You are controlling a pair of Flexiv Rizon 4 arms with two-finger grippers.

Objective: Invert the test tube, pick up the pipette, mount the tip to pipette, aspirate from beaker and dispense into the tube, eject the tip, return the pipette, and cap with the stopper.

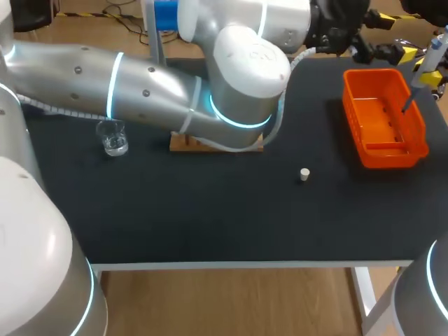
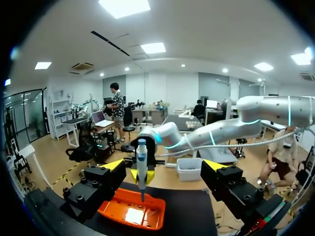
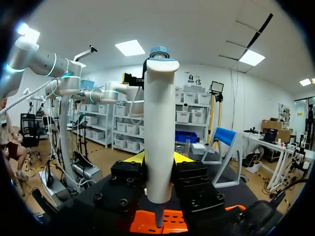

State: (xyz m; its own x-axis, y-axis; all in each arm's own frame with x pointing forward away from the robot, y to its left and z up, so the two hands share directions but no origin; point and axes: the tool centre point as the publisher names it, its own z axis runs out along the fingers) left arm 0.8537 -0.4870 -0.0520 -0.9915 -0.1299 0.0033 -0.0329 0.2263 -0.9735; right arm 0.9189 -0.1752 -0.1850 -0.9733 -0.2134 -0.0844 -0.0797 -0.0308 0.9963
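Note:
My right gripper [image 3: 158, 169] is shut on the white pipette [image 3: 160, 132], which it holds upright with the nose pointing down over the orange bin [image 3: 172, 222]. In the head view the pipette [image 1: 428, 61] hangs at the right edge above the bin [image 1: 383, 120]. My left gripper [image 2: 164, 167] is open, level with the pipette [image 2: 141, 164], which stands a little ahead of its fingers without touching them. The glass beaker [image 1: 112, 136] stands at the left. The small pale stopper [image 1: 304, 174] lies in the middle right. No test tube shows.
My left arm [image 1: 154, 91] stretches across the back of the table and covers most of the wooden rack [image 1: 189, 144]. The black mat [image 1: 210, 210] runs to the table's front edge.

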